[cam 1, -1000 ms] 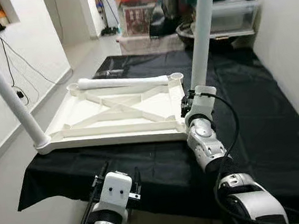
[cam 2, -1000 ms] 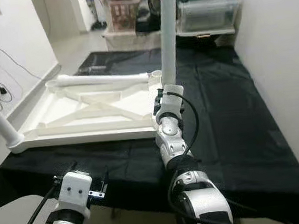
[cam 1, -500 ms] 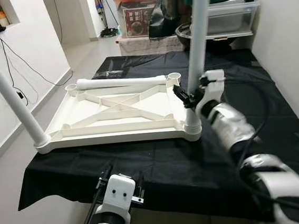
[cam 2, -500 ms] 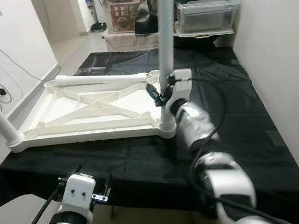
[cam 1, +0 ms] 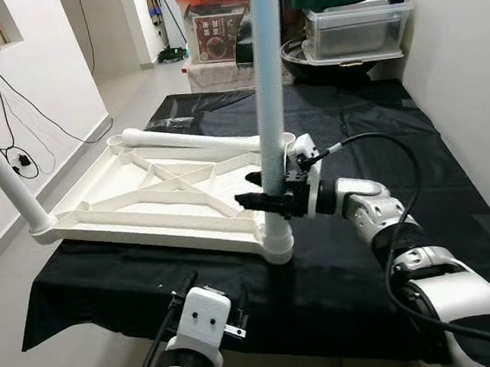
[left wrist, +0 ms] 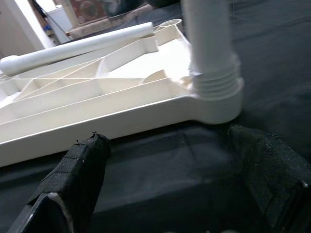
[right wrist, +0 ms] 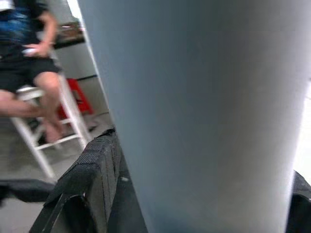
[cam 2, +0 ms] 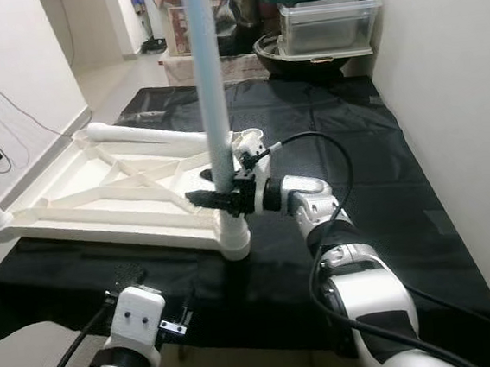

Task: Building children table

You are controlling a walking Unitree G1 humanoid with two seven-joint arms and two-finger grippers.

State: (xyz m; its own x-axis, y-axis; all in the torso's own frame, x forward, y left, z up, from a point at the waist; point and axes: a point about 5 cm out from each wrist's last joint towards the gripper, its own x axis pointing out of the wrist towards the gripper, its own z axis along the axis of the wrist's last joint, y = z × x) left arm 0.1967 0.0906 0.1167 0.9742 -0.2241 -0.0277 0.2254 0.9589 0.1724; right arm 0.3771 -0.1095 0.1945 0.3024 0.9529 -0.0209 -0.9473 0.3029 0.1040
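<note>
The upturned white tabletop [cam 1: 155, 196] lies on the black-covered surface [cam 1: 396, 134] and has swung since a second ago, its near corner now closer to the robot. The right hand [cam 1: 260, 202], previously beside the upright leg [cam 1: 268, 86] from the right, now clasps it just above the corner socket [cam 1: 277, 243], suggesting the leg is being twisted home. The left hand [left wrist: 160, 184] hangs released below the surface edge; a loose leg [cam 1: 189, 140] awaits fitting along the far rim

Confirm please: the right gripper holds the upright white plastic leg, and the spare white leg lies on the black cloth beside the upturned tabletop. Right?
Not quite. The right gripper does hold the upright white plastic leg, but the left eye view shows the spare white leg lying on the upturned tabletop, not on the black cloth.
</note>
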